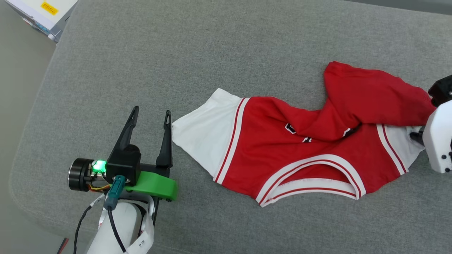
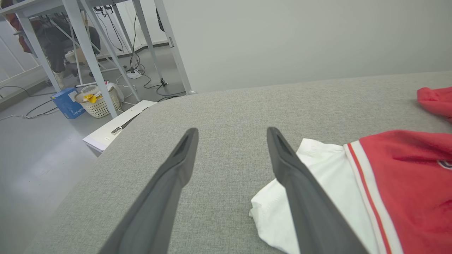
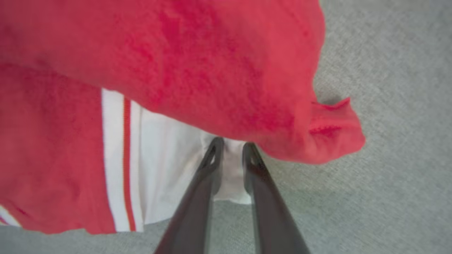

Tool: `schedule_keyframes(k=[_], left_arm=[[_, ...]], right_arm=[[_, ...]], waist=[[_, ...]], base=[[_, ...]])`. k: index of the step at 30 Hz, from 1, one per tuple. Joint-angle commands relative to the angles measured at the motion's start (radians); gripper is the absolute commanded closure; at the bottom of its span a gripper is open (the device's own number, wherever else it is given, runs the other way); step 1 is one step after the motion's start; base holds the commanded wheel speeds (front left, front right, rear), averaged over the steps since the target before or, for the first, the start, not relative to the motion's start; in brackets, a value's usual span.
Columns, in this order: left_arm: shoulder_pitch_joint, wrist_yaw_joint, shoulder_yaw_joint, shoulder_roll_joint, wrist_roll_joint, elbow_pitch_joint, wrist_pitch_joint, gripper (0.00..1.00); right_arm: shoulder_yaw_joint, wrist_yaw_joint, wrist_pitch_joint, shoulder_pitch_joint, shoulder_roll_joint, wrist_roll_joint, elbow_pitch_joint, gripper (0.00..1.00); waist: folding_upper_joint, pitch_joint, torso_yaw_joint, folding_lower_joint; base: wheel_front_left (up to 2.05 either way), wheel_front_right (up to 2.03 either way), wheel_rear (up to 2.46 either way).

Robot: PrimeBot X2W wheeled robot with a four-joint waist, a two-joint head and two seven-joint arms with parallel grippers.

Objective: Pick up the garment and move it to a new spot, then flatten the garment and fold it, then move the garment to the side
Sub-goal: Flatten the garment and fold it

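Observation:
The garment lies crumpled on the grey cushion, neckline toward me, with its red body bunched and folded over at the right. One white sleeve points left. My left gripper stands open just left of that sleeve, and its right finger almost touches the sleeve's edge. In the left wrist view the left gripper has only bare cushion between its fingers. My right gripper is shut on the garment's other white sleeve, under the overhanging red fold. Its white wrist shows at the right edge.
The grey cushion rounds off at its left edge, with floor beyond. A white box stands past the far left corner. Beyond the cushion stand table legs, a basket and a blue box.

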Motion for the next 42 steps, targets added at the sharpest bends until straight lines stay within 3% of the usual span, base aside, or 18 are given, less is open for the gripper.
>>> schedule_keyframes(k=[1,11,16,21,30,33,34,39,40,41,42], left_arm=[[0.009,-0.008,0.005,-0.010,0.007,0.009,-0.006,0.00],[0.063,-0.011,0.014,-0.013,0.014,0.029,-0.006,0.00],[0.088,-0.010,0.020,-0.011,0.016,0.034,-0.006,0.00],[0.113,-0.010,0.021,-0.012,0.015,0.036,-0.006,0.00],[0.135,-0.013,0.021,-0.009,0.016,0.040,-0.006,0.00],[0.132,-0.017,0.018,-0.009,0.017,0.041,-0.006,0.00],[0.131,-0.017,0.017,-0.008,0.018,0.044,-0.006,0.00],[0.129,-0.017,0.016,-0.006,0.019,0.050,-0.006,0.00],[0.131,-0.017,0.018,-0.005,0.018,0.050,-0.006,0.00],[0.133,-0.016,0.018,-0.003,0.018,0.051,-0.006,0.00],[0.136,-0.015,0.019,-0.001,0.018,0.052,-0.006,0.00]], right_arm=[[0.024,0.000,-0.041,0.035,0.002,-0.012,-0.049,1.00],[-0.051,0.000,-0.061,0.045,-0.121,0.013,-0.302,1.00],[-0.149,0.000,-0.039,0.113,-0.162,0.031,-0.397,1.00],[-0.267,0.000,-0.030,0.259,-0.165,0.045,-0.414,1.00],[-0.477,0.000,-0.045,0.626,-0.036,0.008,-0.337,1.00],[-0.511,0.000,-0.054,0.727,0.017,-0.017,-0.300,1.00],[-0.525,0.000,-0.066,0.795,0.081,-0.040,-0.255,1.00],[-0.508,0.000,-0.109,0.825,0.156,-0.094,-0.179,1.00],[-0.514,0.000,-0.135,0.818,0.170,-0.106,-0.169,0.87],[-0.521,0.000,-0.155,0.814,0.180,-0.113,-0.166,0.51],[-0.530,0.000,-0.184,0.807,0.187,-0.127,-0.168,0.00]], waist=[[0.0057,-0.043,-0.022,0.0000],[0.0057,-0.129,-0.051,0.0000],[0.0057,-0.161,-0.066,0.0000],[0.0057,-0.181,-0.081,0.0000],[0.0057,-0.189,-0.097,0.0000],[0.0057,-0.186,-0.094,0.0000],[0.0057,-0.181,-0.094,0.0000],[0.0057,-0.179,-0.099,0.0000],[0.0057,-0.183,-0.103,0.0000],[0.0057,-0.185,-0.105,0.0000],[0.0057,-0.190,-0.109,0.0000]], base=[[0.00,0.00,0.00],[0.00,0.00,0.00],[0.00,0.00,0.00],[0.00,0.00,0.00],[0.00,0.00,0.00],[0.00,0.00,0.00],[0.00,0.00,0.00],[0.00,0.00,0.00],[0.00,0.00,0.00],[0.00,0.00,0.00],[0.00,0.00,0.00]])
